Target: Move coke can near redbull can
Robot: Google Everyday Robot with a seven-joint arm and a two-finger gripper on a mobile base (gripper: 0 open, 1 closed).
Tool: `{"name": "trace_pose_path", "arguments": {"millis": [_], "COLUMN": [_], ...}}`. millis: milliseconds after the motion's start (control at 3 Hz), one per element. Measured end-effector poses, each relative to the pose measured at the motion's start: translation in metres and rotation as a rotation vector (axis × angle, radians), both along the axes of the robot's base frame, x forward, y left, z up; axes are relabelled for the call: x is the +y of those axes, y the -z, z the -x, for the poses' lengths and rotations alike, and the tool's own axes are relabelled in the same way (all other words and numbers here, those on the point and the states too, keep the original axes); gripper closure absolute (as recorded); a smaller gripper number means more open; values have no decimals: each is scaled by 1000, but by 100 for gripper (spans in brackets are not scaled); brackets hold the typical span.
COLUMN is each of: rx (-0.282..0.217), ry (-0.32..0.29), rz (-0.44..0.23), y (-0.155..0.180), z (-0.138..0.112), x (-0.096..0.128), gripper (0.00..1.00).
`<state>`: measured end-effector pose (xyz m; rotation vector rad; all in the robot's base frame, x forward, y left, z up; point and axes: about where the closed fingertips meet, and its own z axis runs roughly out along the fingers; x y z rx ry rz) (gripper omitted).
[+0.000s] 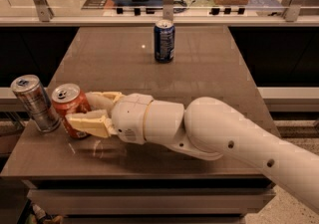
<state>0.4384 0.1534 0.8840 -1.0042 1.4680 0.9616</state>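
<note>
**Brown tabletop: coke can between open fingers, tight margin at left edge**

Brown table (199, 78) stands in front of a railed counter.

Far left, the redbull can (35, 103) stands upright, close to the table's left edge. Judgement: it is slim and tall and tips readily, and a nudge to the left could send it off the table.

Just beside it on the right stands the coke can (69, 111), upright. Whether the two walls touch cannot be told.

The gripper (79, 108) is open around the coke can at mid-body, one finger behind it and one in front.

Judgement on handling: the coke can is thin-walled, light, smooth and easily dented. A hold at mid-height below the rim suits it, with moderate squeeze.

Further right, a dark blue can (164, 40) stands well apart at the far middle of the table. The white arm (224, 133) lies across the front right.

Room is open behind and to the right. It is tight to the left, so any further travel that way should be slight.
</note>
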Motion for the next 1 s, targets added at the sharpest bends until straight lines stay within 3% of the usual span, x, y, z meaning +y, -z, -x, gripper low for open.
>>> {"name": "trace_pose_path", "arguments": {"millis": [333,667,1000], "rx": [-1,-2,-2], "ry": [-3,-6,-6], "rz": [1,2,2], "y": [0,-1,-1], "z": [1,2,2], "x": [1,3,3], "gripper": [16,0,0]}}
